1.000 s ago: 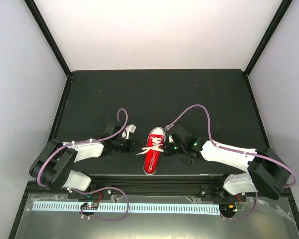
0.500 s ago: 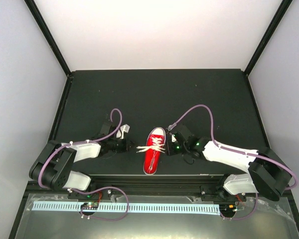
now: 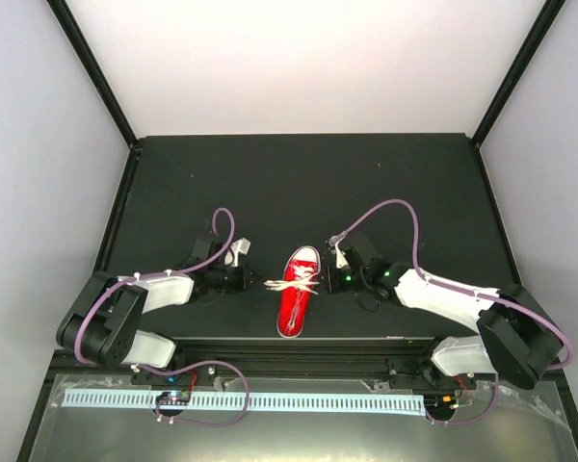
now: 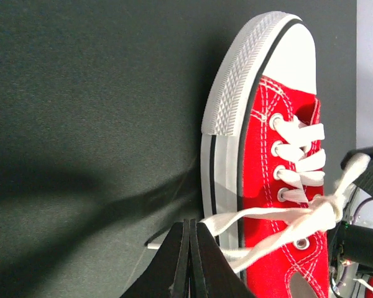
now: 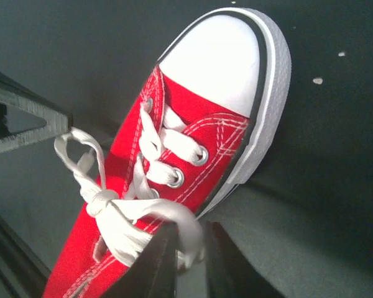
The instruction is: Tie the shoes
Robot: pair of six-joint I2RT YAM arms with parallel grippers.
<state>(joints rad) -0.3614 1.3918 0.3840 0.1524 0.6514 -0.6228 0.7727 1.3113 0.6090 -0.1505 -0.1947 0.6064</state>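
Your sneaker sits on the dark table between the two arms and close to the near edge, with its white toe cap pointing away from the bases. It is small, light canvas on a rubber sole, and nothing pins it down, so expect it to slide or tip if you pull unevenly. The laces are flat, soft and limp, and should hold well once pinched. A first knot is gathered over the upper eyelets. Take hold on the flat strands out from that knot, never on the shoe itself. The left gripper lies low to the left of the shoe, its fingers pressed together on a strand that runs across to the knot. The right gripper mirrors it on the right side, but its fingers are parted and have let go of the lace. Both forearms reach out low over the table, wrists turned inward toward the shoe.
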